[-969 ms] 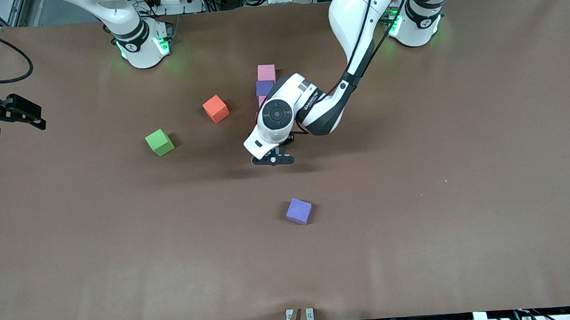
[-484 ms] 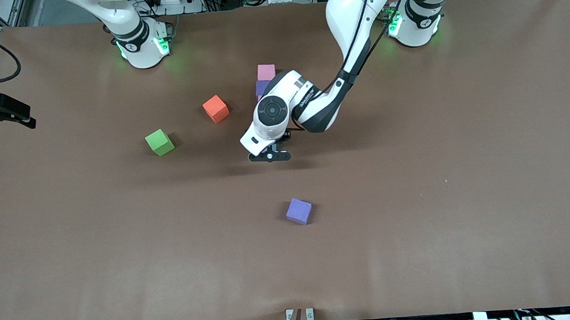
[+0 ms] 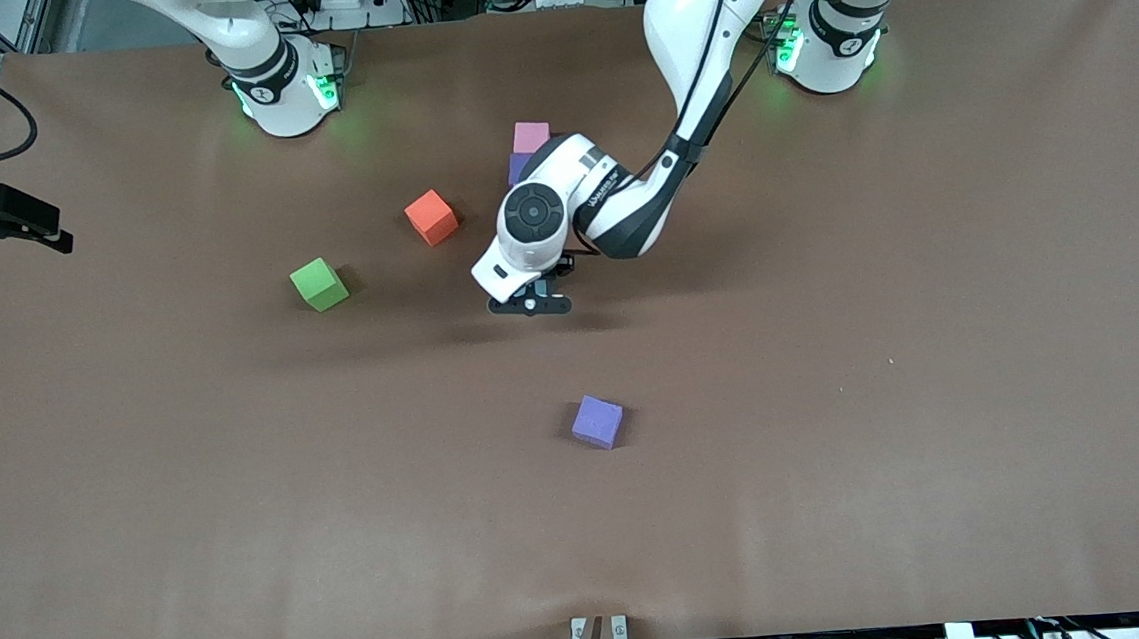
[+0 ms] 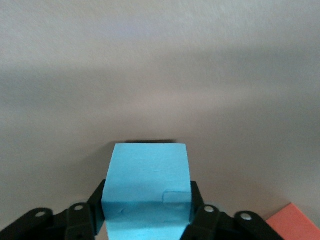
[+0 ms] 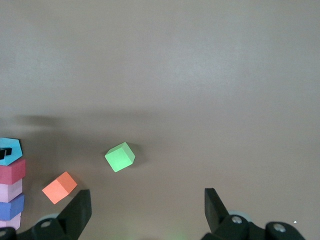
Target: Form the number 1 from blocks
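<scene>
A light blue block (image 4: 148,175) stands between the fingers of my left gripper (image 4: 148,220), which press against its two sides. In the front view the left gripper (image 3: 526,305) is low over the table and its hand hides that block. The right wrist view shows the light blue block (image 5: 9,150) at the end of a row with a red block (image 5: 12,171), a pink one and a purple one. A pink block (image 3: 531,136) and a purple block (image 3: 517,167) peek out past the hand. My right gripper (image 3: 57,227) waits open over the table's edge at the right arm's end.
An orange block (image 3: 431,217) and a green block (image 3: 318,284) lie loose toward the right arm's end. A second purple block (image 3: 598,422) lies nearer the front camera than the left gripper. Brown table (image 3: 882,338) spreads wide around them.
The left hand has slid a little toward the row of blocks and the right arm's end. The right gripper has drawn slightly outward at the table's edge.
</scene>
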`<action>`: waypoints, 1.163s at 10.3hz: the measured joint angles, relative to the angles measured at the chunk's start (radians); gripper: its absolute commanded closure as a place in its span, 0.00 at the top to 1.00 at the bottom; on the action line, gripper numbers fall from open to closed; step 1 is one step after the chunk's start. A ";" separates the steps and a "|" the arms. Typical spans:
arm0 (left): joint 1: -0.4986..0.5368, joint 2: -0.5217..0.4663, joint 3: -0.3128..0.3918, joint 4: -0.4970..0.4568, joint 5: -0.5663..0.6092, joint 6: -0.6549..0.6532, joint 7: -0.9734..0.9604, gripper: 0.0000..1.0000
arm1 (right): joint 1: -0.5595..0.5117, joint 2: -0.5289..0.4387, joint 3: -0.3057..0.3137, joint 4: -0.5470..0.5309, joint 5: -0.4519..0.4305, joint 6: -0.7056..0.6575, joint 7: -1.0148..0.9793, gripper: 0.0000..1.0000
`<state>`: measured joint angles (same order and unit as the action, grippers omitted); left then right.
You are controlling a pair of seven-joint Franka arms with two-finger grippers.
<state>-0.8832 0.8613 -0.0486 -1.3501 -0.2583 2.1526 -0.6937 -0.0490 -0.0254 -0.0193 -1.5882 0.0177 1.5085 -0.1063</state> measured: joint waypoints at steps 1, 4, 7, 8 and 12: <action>-0.009 0.008 0.001 -0.001 0.000 0.000 0.000 1.00 | 0.000 0.000 0.000 0.000 0.001 0.000 0.000 1.00; -0.010 0.010 0.008 0.003 0.000 0.002 0.000 1.00 | 0.000 -0.003 0.000 0.000 0.001 -0.006 0.000 1.00; -0.007 -0.003 0.034 0.012 0.000 -0.004 -0.004 1.00 | 0.000 -0.006 0.000 0.000 0.011 -0.009 0.004 1.00; -0.007 -0.013 0.045 0.014 0.000 -0.019 -0.013 1.00 | 0.000 -0.008 0.001 0.001 0.018 -0.011 0.007 1.00; -0.003 -0.110 0.124 0.018 0.074 -0.133 -0.128 1.00 | 0.000 -0.012 0.001 0.001 0.021 -0.021 0.011 1.00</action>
<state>-0.8866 0.7511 0.0749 -1.3318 -0.1848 2.0197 -0.8216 -0.0490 -0.0378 -0.0178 -1.5871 0.0387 1.4875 -0.0957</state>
